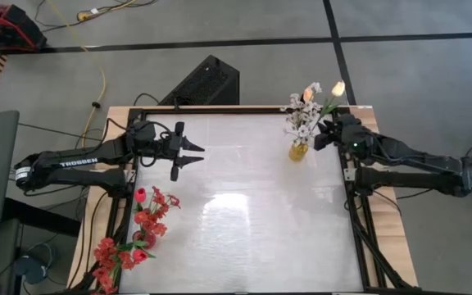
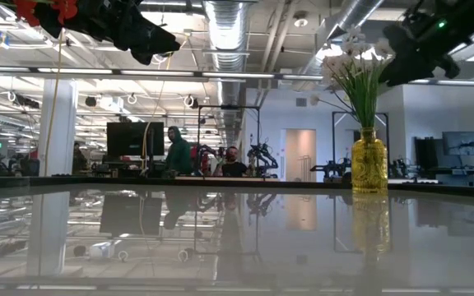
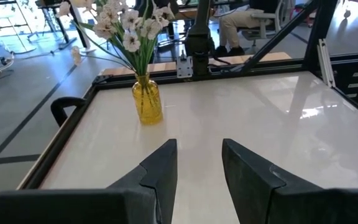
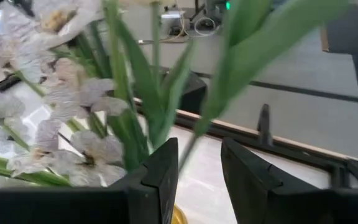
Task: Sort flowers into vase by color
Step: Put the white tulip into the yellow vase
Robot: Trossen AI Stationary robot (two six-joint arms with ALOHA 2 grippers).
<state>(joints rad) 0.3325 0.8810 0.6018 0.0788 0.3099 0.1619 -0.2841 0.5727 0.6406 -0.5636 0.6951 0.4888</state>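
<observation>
A yellow glass vase [image 1: 298, 152] stands near the table's far right corner, holding sprays of white blossoms [image 1: 303, 119] and peach-yellow tulips [image 1: 338, 88]. Red blossom clusters and red tulips [image 1: 148, 217] stand up high near the table's left edge, and more [image 1: 113, 258] lie at the near left corner. My right gripper [image 1: 322, 135] hovers open just right of the bouquet. In its wrist view [image 4: 199, 146] a thin green stem [image 4: 188, 152] runs down through the gap, with room on both sides. My left gripper [image 1: 190, 153] hangs open over the far left, pointing across at the vase [image 3: 148, 99].
The glossy white table top [image 1: 244, 229] lies bare between the red flowers and the vase. A black frame rail [image 1: 347, 205] runs along the right edge. A black box [image 1: 203, 82] sits beyond the far edge. People sit in the room far behind [image 2: 179, 152].
</observation>
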